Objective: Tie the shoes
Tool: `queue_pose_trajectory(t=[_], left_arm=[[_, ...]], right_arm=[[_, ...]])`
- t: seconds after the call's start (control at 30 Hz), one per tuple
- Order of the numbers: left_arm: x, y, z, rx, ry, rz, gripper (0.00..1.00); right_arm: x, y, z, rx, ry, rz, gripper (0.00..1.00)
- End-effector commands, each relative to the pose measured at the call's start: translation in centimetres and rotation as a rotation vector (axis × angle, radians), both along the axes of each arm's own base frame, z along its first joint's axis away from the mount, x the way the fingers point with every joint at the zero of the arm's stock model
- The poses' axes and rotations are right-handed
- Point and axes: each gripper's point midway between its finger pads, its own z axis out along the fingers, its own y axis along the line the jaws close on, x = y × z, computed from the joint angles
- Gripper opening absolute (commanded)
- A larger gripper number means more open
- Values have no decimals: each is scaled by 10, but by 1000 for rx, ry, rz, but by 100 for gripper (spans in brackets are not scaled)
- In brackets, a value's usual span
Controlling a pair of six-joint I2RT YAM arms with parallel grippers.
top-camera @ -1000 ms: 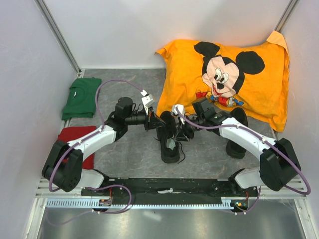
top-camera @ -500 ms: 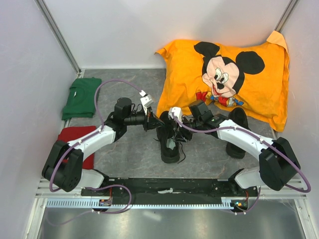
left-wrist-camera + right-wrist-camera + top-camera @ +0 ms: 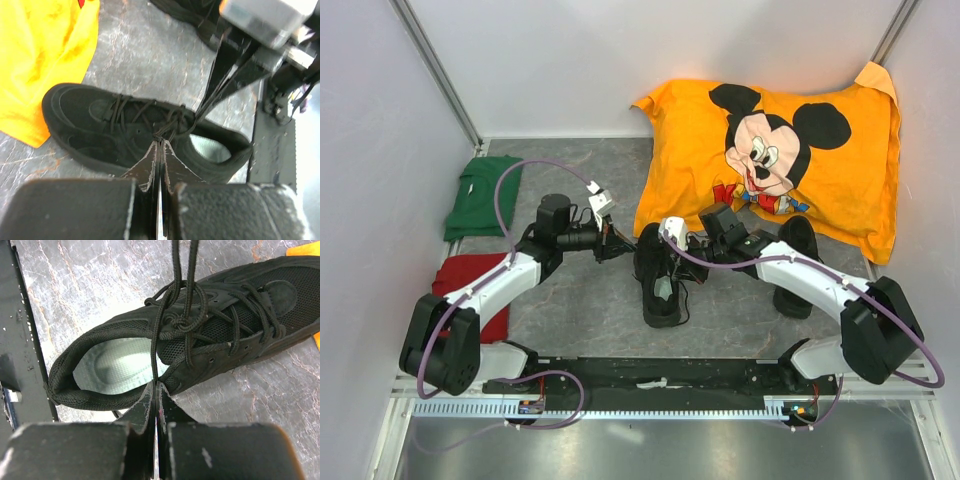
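Note:
One black shoe (image 3: pixel 658 280) lies mid-table, toe pointing away, with its pale insole (image 3: pixel 116 365) showing. My left gripper (image 3: pixel 621 244) is just left of it, shut on a black lace (image 3: pixel 158 136) pinched at the fingertips (image 3: pixel 150 160). On the shoe's right side my right gripper (image 3: pixel 686 258) is shut on another lace strand (image 3: pixel 156 355) that rises from the loose knot (image 3: pixel 182 322) over the tongue. Two taut strands (image 3: pixel 182 265) run from that knot toward the left gripper. The second shoe (image 3: pixel 798 268) stands to the right, partly hidden under the right arm.
An orange Mickey Mouse cloth (image 3: pixel 790 150) fills the back right, close behind both shoes. A folded green cloth (image 3: pixel 483 197) and a red cloth (image 3: pixel 470 275) lie at the left, the red one under the left arm. A black rail (image 3: pixel 660 378) runs along the near edge.
My left gripper has drawn back to the left with its lace, pulling the strands taut. My right gripper moved toward the shoe's opening and shut on a lace strand.

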Motion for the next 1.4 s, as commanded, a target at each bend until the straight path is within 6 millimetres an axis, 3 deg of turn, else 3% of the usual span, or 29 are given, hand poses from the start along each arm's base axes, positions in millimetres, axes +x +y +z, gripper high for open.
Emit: queue_pose_trajectory(t=[0.0,0.2,0.33,0.63,0.7,0.73,0.83,0.97,1.03,1.1,1.37], left_arm=[[-6,6,-6,60,-100,-73,2],[0,13,-39,145,-54,-61,2],[5,11,-48,155,-17,-52,2],[11,0,-41,96,-1,-73,2],[9,-1,-36,86,-12,-78,9],[9,1,-34,84,-18,-73,22],[6,7,-21,74,-60,-41,45],[-1,17,3,59,-168,5,60],[-7,18,19,25,-256,2,76],[-16,13,21,5,-296,-27,89],[-21,-24,18,-30,-430,-14,87]], right_arm=[[0,-13,-2,-52,-20,-44,0],[12,-16,19,-19,-46,-97,0],[13,-14,33,21,-45,-107,0],[13,11,64,160,34,-113,0],[14,13,64,162,50,-119,0],[14,13,64,163,50,-120,0],[13,13,64,162,55,-125,0],[10,15,65,172,73,-120,0],[10,16,66,180,88,-124,0],[10,17,64,183,102,-126,0],[10,25,73,226,163,-164,0]])
